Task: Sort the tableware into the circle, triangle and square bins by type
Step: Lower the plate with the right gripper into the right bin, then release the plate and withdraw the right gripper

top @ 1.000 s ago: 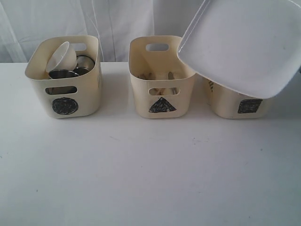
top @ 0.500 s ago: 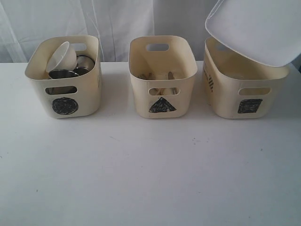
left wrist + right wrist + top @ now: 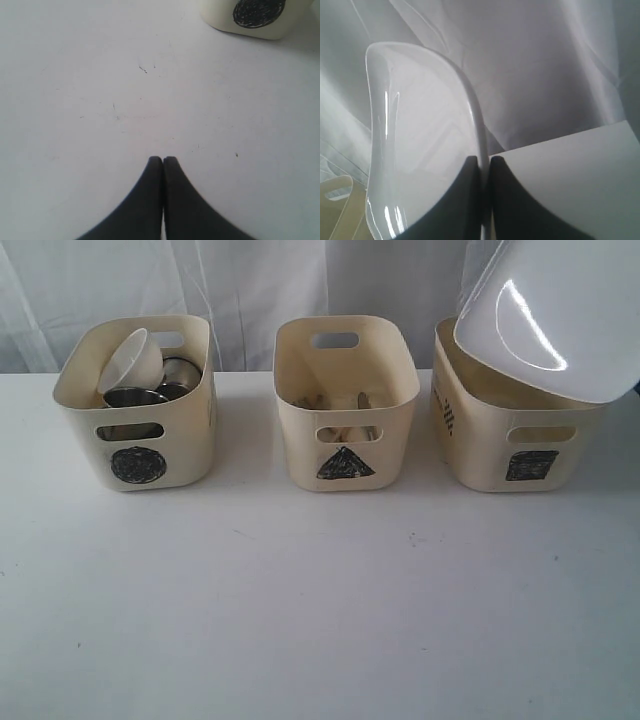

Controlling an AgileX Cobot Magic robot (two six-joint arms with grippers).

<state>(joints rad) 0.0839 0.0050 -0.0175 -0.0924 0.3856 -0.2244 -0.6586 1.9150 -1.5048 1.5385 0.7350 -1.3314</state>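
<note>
Exterior view: front-on, slightly above, mid-distance. Left wrist view: close over table [image 3: 75,100], circle bin [image 3: 257,10] ahead of the jaws, shared with exterior. Right wrist view: very close, plate [image 3: 420,130] rim between jaws.

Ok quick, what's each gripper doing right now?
Left gripper: closed, holding nothing.
Right gripper: closed on the rim of the plate.
</note>
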